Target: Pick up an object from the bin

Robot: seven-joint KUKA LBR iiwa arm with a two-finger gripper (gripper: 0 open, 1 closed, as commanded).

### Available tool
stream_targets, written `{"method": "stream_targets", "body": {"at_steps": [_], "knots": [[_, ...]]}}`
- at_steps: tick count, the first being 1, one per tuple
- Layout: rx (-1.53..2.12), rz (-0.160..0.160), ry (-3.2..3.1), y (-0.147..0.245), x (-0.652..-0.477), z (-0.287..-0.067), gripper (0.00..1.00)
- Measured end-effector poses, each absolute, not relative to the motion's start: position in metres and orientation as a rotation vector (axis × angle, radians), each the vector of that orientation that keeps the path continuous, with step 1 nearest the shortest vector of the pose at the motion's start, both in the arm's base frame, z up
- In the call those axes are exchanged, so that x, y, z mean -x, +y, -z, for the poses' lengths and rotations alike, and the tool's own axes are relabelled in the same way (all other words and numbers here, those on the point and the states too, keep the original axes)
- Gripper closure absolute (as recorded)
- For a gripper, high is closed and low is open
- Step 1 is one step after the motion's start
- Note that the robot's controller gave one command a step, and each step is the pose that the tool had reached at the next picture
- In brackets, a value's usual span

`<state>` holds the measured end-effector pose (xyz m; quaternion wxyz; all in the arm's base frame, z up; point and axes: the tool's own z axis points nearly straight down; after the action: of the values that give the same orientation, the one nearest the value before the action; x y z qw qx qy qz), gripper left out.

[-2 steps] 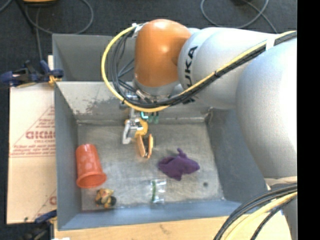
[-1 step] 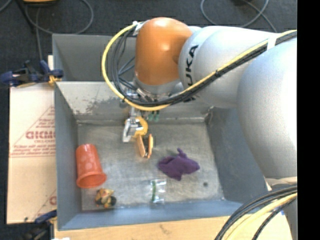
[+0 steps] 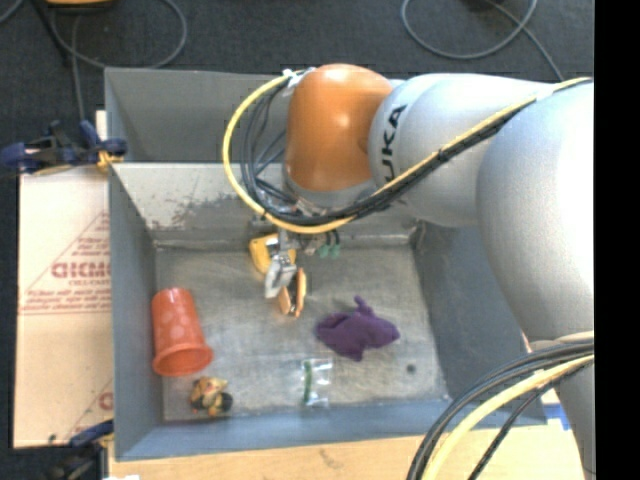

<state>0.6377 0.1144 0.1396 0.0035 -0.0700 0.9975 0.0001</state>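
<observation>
- The orange cup (image 3: 178,330) lies on its side on the floor of the grey bin (image 3: 135,268), its open mouth toward the near wall. Every place below is given from this cup.
- The arm (image 3: 480,158) reaches in from the far side of the bin from the cup. Its orange cover (image 3: 330,123) and looped cables (image 3: 240,168) hang above the back wall, farther back than the cup and to its right in the view.
- The gripper (image 3: 280,284) points down at the bin floor to the right of the cup and a little farther back, well apart from it.
- Whether the gripper is apart or together cannot be told from this angle, and nothing can be seen clamped in it.
- Two small things lie closest to the gripper. A yellow piece (image 3: 261,254) sits just beside it on the cup's side and slightly farther back. An orange-brown piece (image 3: 294,298) sits at its tip on the side away from the cup. Whether the gripper touches either one cannot be told.
- A small green bit (image 3: 328,251) lies beyond the gripper from the cup, near the back wall.
- A purple floppy lump (image 3: 357,333) lies level with the cup, past the gripper and well apart from the cup.
- A small brownish figure (image 3: 211,396) lies just in front of the cup's mouth, near the front wall.
- A clear wrapper with green marks (image 3: 317,381) lies by the front wall, between the figure and the purple lump.
</observation>
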Motion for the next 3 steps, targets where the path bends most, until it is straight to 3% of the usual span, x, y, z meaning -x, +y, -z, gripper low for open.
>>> {"method": "stream_targets", "body": {"at_steps": [1, 2, 3], "knots": [[0.420, 0.001, 3.112, 0.067, -0.617, -0.132, 0.00], [0.588, 0.001, 3.084, 0.064, -0.610, -0.134, 0.00], [0.816, 0.002, 3.029, 0.057, -0.612, -0.103, 0.00]]}}
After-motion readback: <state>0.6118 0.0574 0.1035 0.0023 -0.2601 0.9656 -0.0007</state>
